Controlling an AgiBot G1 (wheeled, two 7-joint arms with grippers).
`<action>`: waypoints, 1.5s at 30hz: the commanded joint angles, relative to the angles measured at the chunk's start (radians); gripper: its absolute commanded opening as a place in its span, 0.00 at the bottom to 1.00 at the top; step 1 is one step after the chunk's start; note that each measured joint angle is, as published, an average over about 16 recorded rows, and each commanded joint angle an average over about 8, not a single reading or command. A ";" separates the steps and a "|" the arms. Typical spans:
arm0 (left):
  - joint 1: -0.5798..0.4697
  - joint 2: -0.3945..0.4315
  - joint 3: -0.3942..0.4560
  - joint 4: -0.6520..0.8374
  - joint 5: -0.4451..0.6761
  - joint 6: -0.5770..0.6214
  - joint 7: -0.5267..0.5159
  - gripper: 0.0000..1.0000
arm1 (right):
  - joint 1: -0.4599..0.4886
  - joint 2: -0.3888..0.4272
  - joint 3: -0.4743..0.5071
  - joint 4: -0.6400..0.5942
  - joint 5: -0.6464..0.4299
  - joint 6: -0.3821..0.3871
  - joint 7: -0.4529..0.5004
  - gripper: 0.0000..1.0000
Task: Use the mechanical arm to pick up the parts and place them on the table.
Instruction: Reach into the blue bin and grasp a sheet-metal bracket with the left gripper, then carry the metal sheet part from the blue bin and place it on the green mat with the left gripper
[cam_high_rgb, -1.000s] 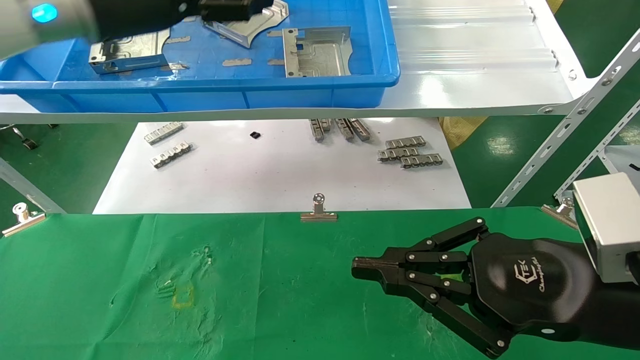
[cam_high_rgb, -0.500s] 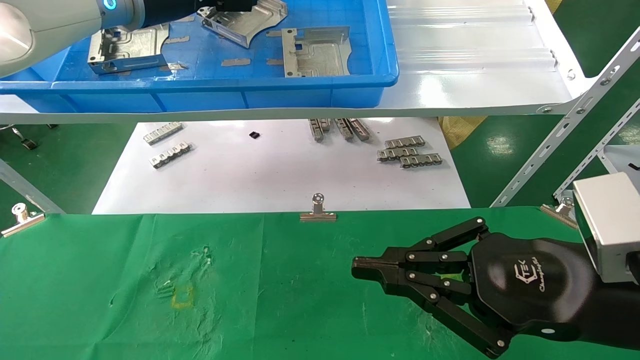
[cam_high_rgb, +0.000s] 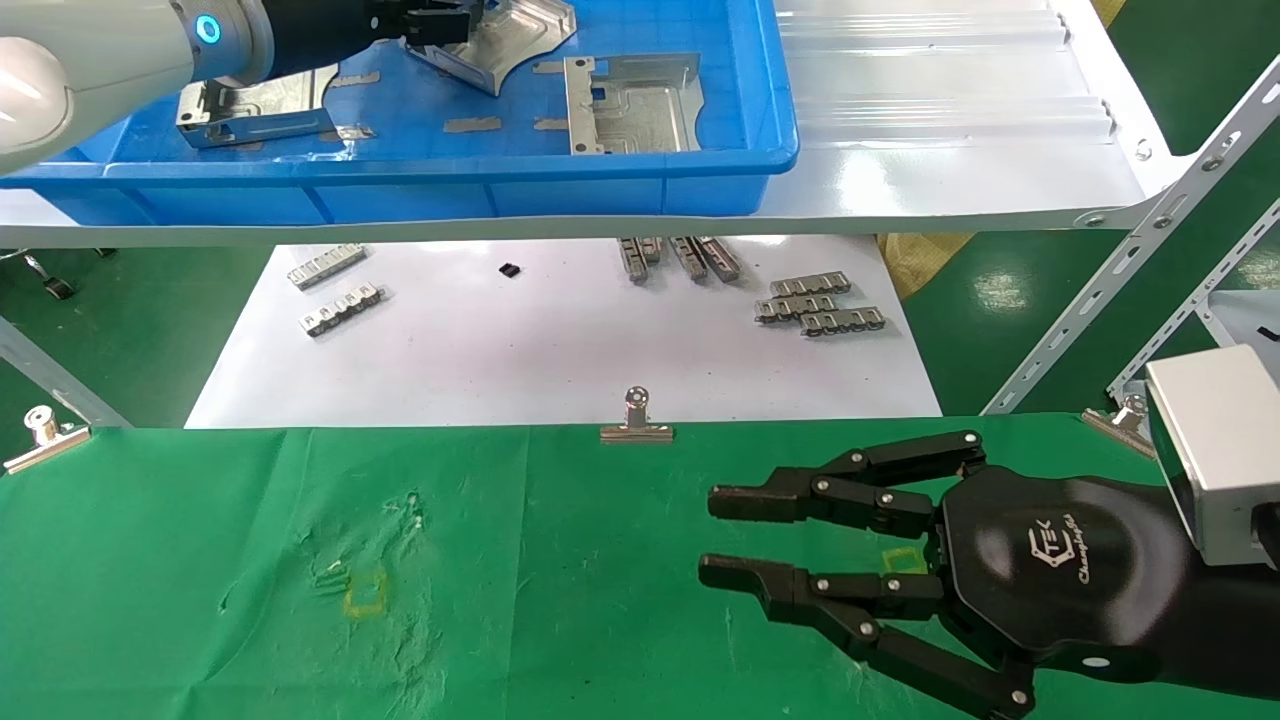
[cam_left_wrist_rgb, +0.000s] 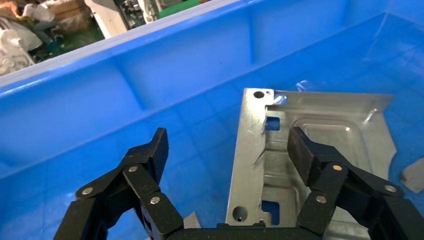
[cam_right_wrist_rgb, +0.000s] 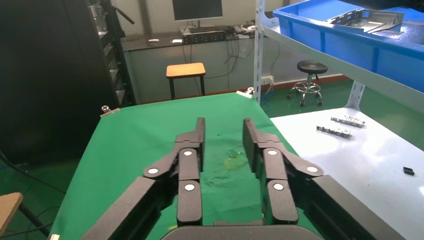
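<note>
Three silver stamped parts lie in the blue bin (cam_high_rgb: 400, 175): one at the left (cam_high_rgb: 255, 105), one in the middle (cam_high_rgb: 510, 45), one at the right (cam_high_rgb: 630, 105). My left gripper (cam_high_rgb: 455, 20) is inside the bin, over the middle part. In the left wrist view it (cam_left_wrist_rgb: 227, 147) is open, with one edge of a part (cam_left_wrist_rgb: 325, 135) between its fingers; it grips nothing. My right gripper (cam_high_rgb: 715, 540), with the TEK logo, is open and empty well above the green cloth table (cam_high_rgb: 200, 600). It also shows in the right wrist view (cam_right_wrist_rgb: 223, 131).
The bin stands on a glossy white shelf (cam_high_rgb: 950, 150). Below lies a white sheet (cam_high_rgb: 560, 350) with small grey ridged strips (cam_high_rgb: 820, 305). Binder clips (cam_high_rgb: 637, 420) hold the cloth's far edge. A yellow square mark (cam_high_rgb: 365, 590) is on the wrinkled cloth. Slanted shelf struts (cam_high_rgb: 1130, 260) stand at the right.
My right gripper's fingers have opened from shut, staying in place. My left arm has moved sideways and down over the bin, near the middle part.
</note>
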 joint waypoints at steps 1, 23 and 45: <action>0.001 0.001 0.005 -0.001 0.006 -0.013 -0.015 0.00 | 0.000 0.000 0.000 0.000 0.000 0.000 0.000 1.00; 0.013 -0.004 0.035 -0.045 0.019 -0.022 -0.072 0.00 | 0.000 0.000 -0.001 0.000 0.000 0.000 0.000 1.00; -0.027 -0.103 -0.026 -0.107 -0.100 0.323 0.067 0.00 | 0.000 0.000 -0.001 0.000 0.001 0.000 -0.001 1.00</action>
